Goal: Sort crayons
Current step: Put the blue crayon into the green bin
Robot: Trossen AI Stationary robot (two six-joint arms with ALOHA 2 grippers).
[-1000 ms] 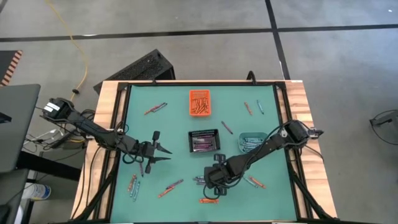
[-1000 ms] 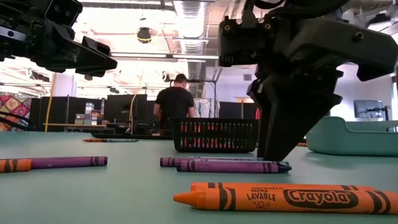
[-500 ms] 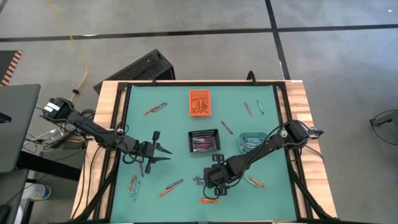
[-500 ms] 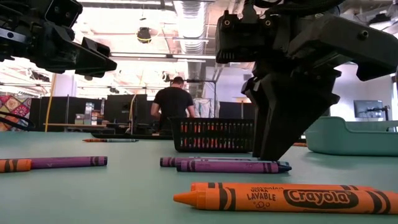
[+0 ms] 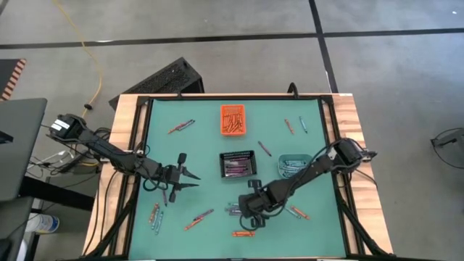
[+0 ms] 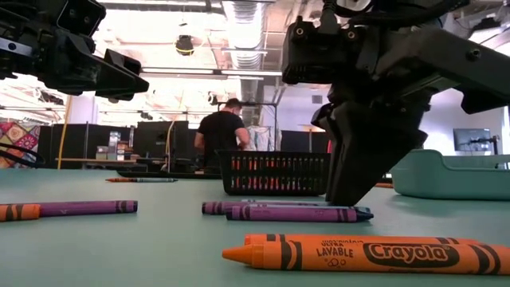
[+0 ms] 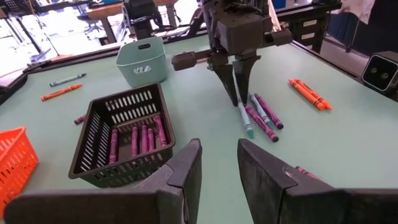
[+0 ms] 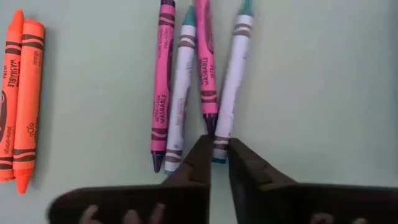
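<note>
4 crayons (image 8: 199,81) at right hand (image 8: 219,155)

Green-topped table (image 5: 210,156) with wooden edges. Three bins are set on it: orange bin (image 5: 233,119) at far middle, black mesh bin (image 5: 238,164) at centre, teal bin (image 5: 293,164) to the right. Loose crayons (image 5: 198,218) are scattered around, with a small cluster (image 8: 196,87) lying side by side near the front.

Between the right gripper (image 8: 219,155) jaws: tip of one crayon (image 8: 233,74); three more crayons (image 8: 186,81) just beside; bin (image 7: 121,140) beyond.
</note>
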